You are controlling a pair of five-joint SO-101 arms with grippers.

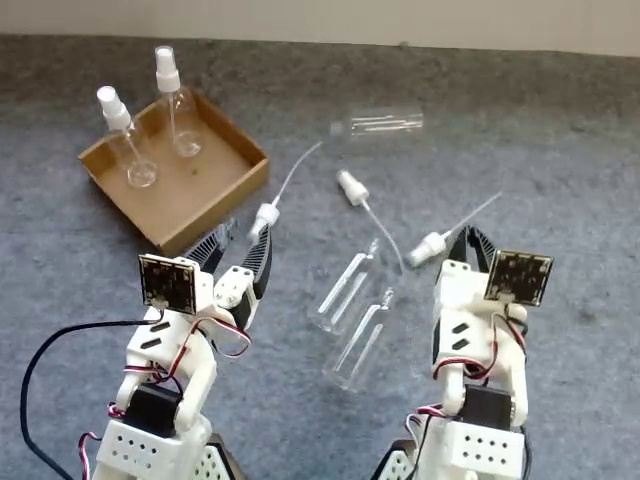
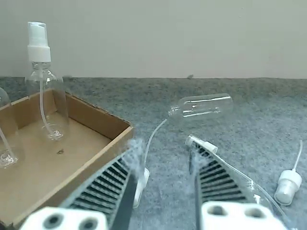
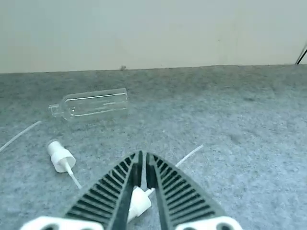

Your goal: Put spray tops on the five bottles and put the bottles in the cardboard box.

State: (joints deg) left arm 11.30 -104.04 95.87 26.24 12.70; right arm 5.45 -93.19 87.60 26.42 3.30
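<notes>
Beside the cardboard box (image 1: pixel 215 215), left claw (image 2: pixel 163 153) gaped over one spray top (image 1: pixel 265 215); right claw (image 3: pixel 143 155) shut empty near a second spray top (image 3: pixel 136 201).

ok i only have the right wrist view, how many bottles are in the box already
observer: two capped bottles stand in the cardboard box.
operator: i see one bare bottle lying, any more
observer: yes, two more bare bottles lie side by side between the arms.
operator: left gripper busy
observer: no, the left gripper is open, a spray top lying by one fingertip.
</notes>
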